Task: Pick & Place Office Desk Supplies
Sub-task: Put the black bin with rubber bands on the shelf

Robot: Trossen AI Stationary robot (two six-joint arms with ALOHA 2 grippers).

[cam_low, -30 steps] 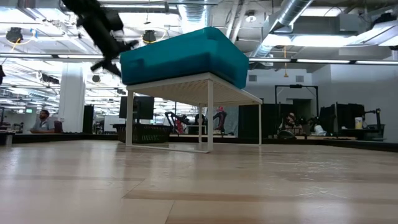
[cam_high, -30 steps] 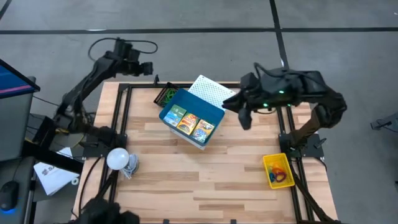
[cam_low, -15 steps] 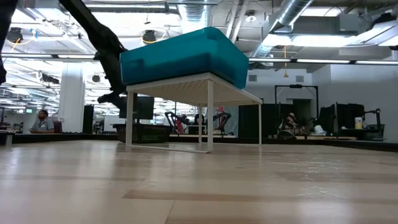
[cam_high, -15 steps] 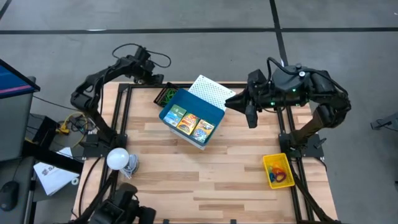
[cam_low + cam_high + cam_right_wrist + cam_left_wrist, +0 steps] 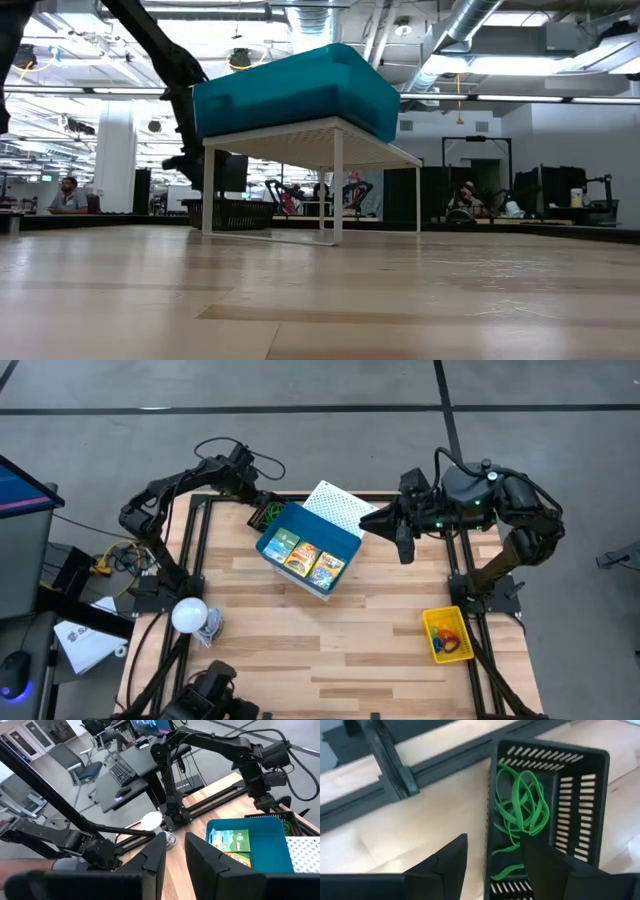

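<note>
At the table's 4 o'clock corner the yellow mesh tray [image 5: 445, 633] holds what look like orange and blue loops. Centre, the blue tray [image 5: 309, 548] runs 10-to-4 with 3 crayon packs [image 5: 303, 557] in a row. At 11 o'clock the left gripper [image 5: 492, 862], fingers spread, hovers over the black tray [image 5: 575, 795] of green rubber bands [image 5: 520, 802]. The right gripper [image 5: 402, 548] sits at 2 o'clock, slightly parted.

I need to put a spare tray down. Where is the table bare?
The near strip of table, between the white bulb and the yellow tray, is bare. The far edge is crowded: blue tray, white rack, black tray, left end effector over it, right end effector.
</note>
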